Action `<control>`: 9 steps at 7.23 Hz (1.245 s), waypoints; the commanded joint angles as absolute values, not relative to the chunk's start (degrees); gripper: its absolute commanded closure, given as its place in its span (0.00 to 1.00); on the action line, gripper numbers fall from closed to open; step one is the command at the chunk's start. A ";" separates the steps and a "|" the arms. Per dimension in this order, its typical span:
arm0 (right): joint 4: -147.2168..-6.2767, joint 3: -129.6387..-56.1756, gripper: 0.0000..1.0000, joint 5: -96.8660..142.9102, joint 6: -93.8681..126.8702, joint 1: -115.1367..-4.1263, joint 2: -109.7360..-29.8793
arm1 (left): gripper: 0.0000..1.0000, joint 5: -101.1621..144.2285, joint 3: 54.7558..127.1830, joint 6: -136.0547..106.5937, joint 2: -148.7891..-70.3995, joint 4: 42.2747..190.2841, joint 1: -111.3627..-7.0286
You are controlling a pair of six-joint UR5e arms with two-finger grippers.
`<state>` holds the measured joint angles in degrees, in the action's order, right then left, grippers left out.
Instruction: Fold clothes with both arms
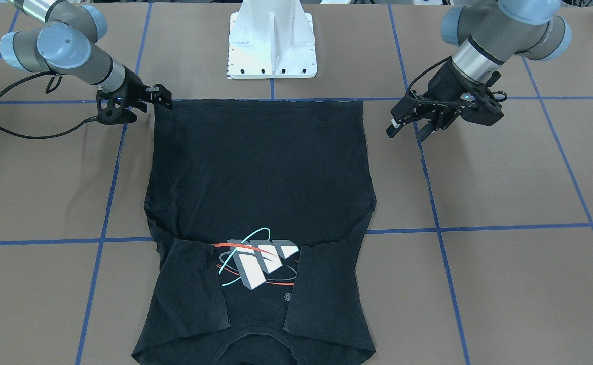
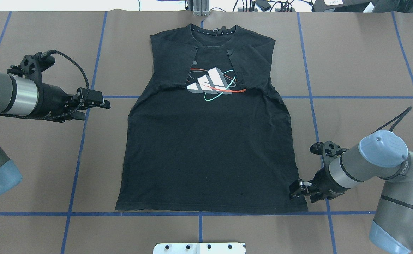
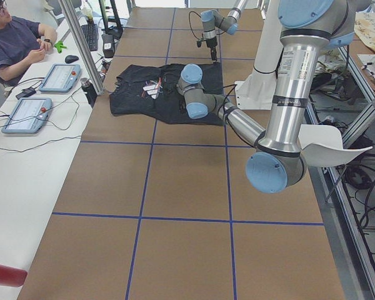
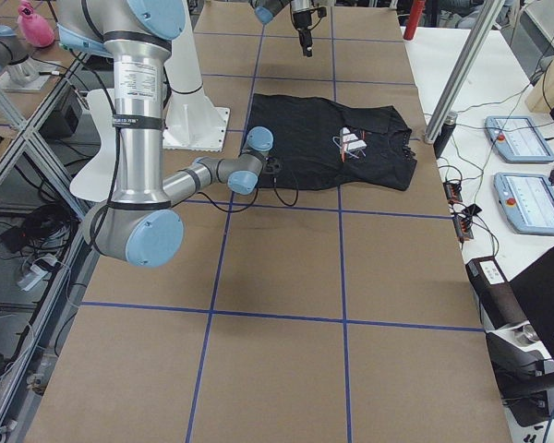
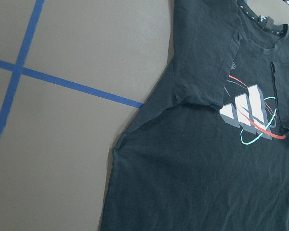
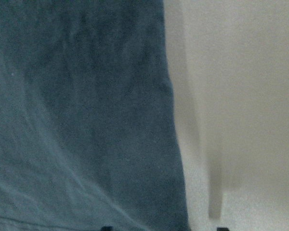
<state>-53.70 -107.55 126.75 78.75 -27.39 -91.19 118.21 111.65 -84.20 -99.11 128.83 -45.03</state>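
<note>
The black T-shirt (image 2: 206, 151) lies flat on the brown table, collar at the far side and hem toward the robot's base. Both sleeves are folded in over the chest beside the white, red and teal graphic (image 2: 210, 84). My right gripper (image 2: 293, 188) is open and low at the hem's right corner; in the right wrist view the shirt's edge (image 6: 173, 144) runs between its two fingertips. My left gripper (image 2: 102, 100) hangs open over bare table, a little left of the shirt's side edge. From the front, the shirt (image 1: 261, 172), the left gripper (image 1: 405, 129) and the right gripper (image 1: 163, 97) stand the other way round.
The white base pedestal (image 1: 272, 45) stands just behind the hem. Blue tape lines (image 2: 312, 97) cross the table. At the table's far edge a side bench holds tablets (image 3: 28, 112), and a person (image 3: 12, 37) sits there. Bare table surrounds the shirt.
</note>
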 commanded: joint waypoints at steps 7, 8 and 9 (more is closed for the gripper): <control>-53.88 -107.05 0.74 126.83 78.93 -26.19 -91.32 | 0.00 118.21 111.88 -84.20 -99.05 128.76 -45.00; -54.05 -106.96 0.87 126.83 78.93 -26.19 -91.41 | 0.00 118.21 111.88 -84.20 -99.14 128.76 -45.00; -54.05 -106.96 0.98 127.26 78.93 -26.19 -91.41 | 0.00 118.21 111.97 -84.20 -99.14 128.76 -45.00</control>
